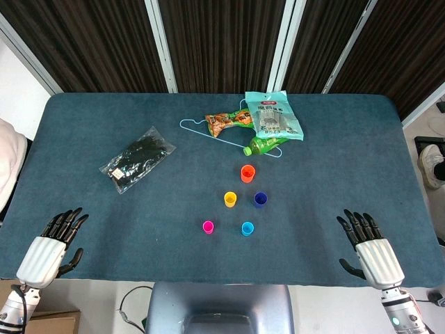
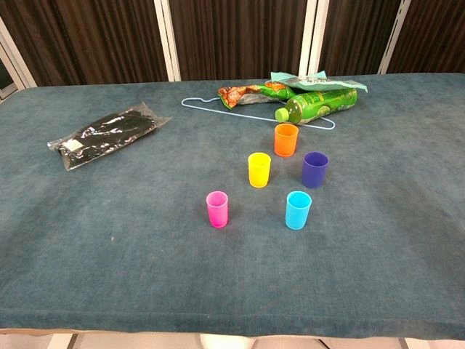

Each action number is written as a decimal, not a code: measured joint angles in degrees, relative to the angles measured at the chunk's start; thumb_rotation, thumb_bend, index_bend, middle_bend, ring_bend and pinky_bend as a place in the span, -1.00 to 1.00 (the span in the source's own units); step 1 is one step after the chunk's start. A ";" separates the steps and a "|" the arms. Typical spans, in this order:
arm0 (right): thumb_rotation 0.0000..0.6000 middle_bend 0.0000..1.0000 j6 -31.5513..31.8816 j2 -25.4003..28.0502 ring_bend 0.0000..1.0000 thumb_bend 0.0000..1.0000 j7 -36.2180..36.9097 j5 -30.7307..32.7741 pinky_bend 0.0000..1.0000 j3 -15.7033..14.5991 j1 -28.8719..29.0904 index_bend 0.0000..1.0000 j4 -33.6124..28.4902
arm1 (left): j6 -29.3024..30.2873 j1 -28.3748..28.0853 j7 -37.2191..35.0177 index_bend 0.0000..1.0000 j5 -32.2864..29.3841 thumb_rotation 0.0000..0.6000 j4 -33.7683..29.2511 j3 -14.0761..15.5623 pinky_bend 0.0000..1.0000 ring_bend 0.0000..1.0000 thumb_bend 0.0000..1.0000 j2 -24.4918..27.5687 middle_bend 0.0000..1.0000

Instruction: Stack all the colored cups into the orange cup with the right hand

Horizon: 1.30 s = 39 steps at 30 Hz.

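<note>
Nothing is stacked yet, so the job stands at its very start: the right hand (image 1: 368,249) hovers at the near edge of the table (image 1: 83,139) with its fingers spread and holding nothing, and the left hand (image 1: 54,242) hovers likewise, fingers apart and empty, at the opposite near corner. All five cups stand upright and apart, about level with the right fingertips or a little ahead of them, and off to their left. The orange cup (image 2: 285,139) is the farthest from the near edge of the table; the purple cup (image 2: 314,169) and yellow cup (image 2: 259,169) sit a row closer, and the blue cup (image 2: 298,210) and pink cup (image 2: 217,209) are closest. The likely first move is a reach to the blue or purple cup, pinching its rim without knocking its neighbours. Beyond the orange cup lie a green bottle (image 2: 320,105), snack packets (image 2: 251,94), a wire hanger (image 2: 218,110) and, far left, a black bag (image 2: 105,134); their printing is too small to read.
</note>
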 measured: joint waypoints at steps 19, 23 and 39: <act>1.00 -1.00 -23.40 -8.85 -1.00 -0.34 -12.51 10.44 -1.00 10.62 18.03 -0.70 1.34 | 0.76 0.33 -1.12 -1.00 -0.77 1.00 0.10 -0.55 -0.75 -0.94 -0.08 0.44 -1.00; 1.00 -1.00 -29.29 -13.90 -1.00 -0.34 -19.23 18.30 -1.00 14.61 25.03 -0.55 3.55 | 0.84 0.42 -1.66 -1.00 -1.38 1.00 0.24 -0.85 -0.75 -0.94 -0.08 0.67 -1.00; 1.00 -1.00 -33.94 -22.22 -1.00 -0.17 -29.58 30.98 -1.00 15.53 34.32 -0.21 11.20 | 2.25 0.93 -3.07 -1.00 -0.86 1.00 0.65 -0.94 -0.75 -0.94 -0.08 1.09 -1.00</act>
